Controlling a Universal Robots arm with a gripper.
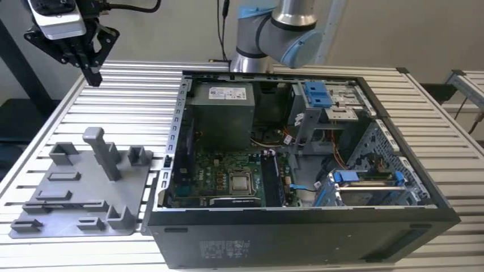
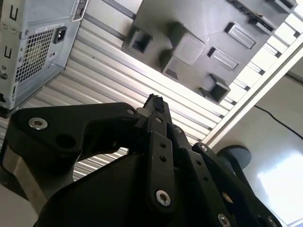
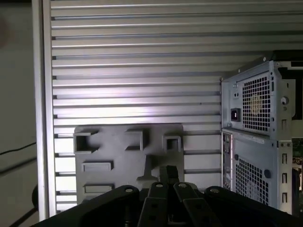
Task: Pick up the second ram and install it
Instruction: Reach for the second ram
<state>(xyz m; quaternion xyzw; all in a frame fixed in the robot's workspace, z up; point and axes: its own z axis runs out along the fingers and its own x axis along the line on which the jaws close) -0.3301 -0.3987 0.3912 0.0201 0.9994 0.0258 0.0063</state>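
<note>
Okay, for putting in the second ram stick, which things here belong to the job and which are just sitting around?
Job:
- gripper, shut, high at the exterior view's left
- green board inside the open computer case
- its long black slots
- grey holder tray, probably

Just there:
- power supply
- blue drive latches
- slatted table

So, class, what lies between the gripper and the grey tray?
Bare ribbed tabletop, nothing else, between the gripper and the grey tray; the exterior view shows it.
</note>
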